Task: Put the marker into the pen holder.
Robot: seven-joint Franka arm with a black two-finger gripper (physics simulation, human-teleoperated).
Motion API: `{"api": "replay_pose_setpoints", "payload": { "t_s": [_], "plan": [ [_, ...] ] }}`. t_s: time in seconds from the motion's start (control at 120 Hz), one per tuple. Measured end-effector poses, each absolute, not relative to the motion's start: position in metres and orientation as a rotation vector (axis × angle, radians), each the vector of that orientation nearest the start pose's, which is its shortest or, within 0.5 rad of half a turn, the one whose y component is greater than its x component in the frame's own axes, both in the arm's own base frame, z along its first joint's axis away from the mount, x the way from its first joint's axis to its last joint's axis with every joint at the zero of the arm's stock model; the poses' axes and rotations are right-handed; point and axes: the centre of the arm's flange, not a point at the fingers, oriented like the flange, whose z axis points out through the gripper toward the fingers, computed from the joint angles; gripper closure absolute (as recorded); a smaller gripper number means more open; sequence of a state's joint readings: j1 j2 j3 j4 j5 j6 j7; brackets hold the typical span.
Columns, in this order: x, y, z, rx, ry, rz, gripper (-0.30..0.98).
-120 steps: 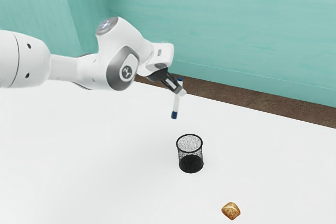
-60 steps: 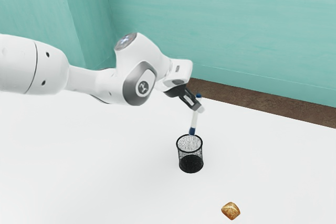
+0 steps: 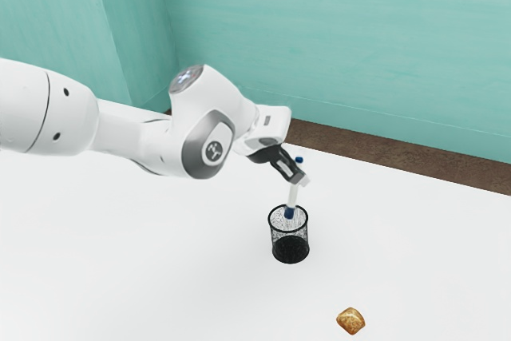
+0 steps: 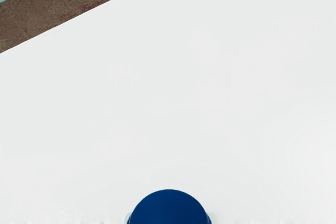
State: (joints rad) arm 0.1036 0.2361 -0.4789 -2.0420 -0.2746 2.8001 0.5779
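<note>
Right of centre in the exterior view, the black pincer (image 3: 301, 181) is closed on the marker (image 3: 293, 195), gripping its pale barrel in the upper part, below the blue top end (image 3: 299, 160). The marker hangs near upright with a slight lean, its lower blue end (image 3: 289, 213) within the outline of the mouth of the pen holder (image 3: 290, 248); whether that tip is inside or just above, I cannot tell. Handling, by my estimate: light, stiff, straight, smooth enough to slip or swivel under a loose pinch, hardly fragile. Best hold is high on the barrel, as here, leaving the lower length free to enter. Next move calls for lowering along the holder's axis, then release; risk is the tip catching the rim and tipping the light-looking cup. Materials: holder a round cup of fine black mesh, see-through near the top, dark at the base, with a thick ring for a rim. Arm (image 3: 211, 113) glossy white, rounded casings, grey disc at the joint. Desk (image 3: 160, 253) plain, white, smooth. Lower right, a golden-brown lump (image 3: 351, 321), blunt-cornered, mottled. Behind, a teal wall (image 3: 335, 37), faintly streaked. At the wrist view's lower edge, the marker's blue end bulges as a smooth dome.
</note>
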Motion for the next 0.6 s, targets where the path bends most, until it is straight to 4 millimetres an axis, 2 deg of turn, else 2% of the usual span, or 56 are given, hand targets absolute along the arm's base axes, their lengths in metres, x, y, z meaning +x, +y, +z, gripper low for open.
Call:
{"api": "replay_pose_setpoints", "payload": {
  "t_s": [0.142,0.233,0.275,0.308,0.35,0.392,0.45,0.483,0.525,0.558,0.6],
  "plan": [
    [0.595,-0.203,0.389,-3.061,1.053,-0.910,0.38],
    [0.597,-0.203,0.388,-3.070,1.055,-0.903,0.25],
    [0.606,-0.200,0.396,-3.081,1.060,-0.884,0.21],
    [0.626,-0.176,0.405,-3.094,1.028,-0.842,0.18],
    [0.651,-0.127,0.422,-3.099,0.960,-0.771,0.15],
    [0.670,-0.087,0.458,-3.076,0.915,-0.707,0.12],
    [0.680,-0.054,0.511,-3.051,0.864,-0.617,0.09],
    [0.680,-0.035,0.537,-3.041,0.811,-0.570,0.08],
    [0.668,-0.003,0.567,-3.027,0.711,-0.506,0.06],
    [0.656,0.018,0.583,-3.023,0.631,-0.440,0.05],
    [0.639,0.035,0.593,-3.029,0.551,-0.356,0.04]
  ]
}}
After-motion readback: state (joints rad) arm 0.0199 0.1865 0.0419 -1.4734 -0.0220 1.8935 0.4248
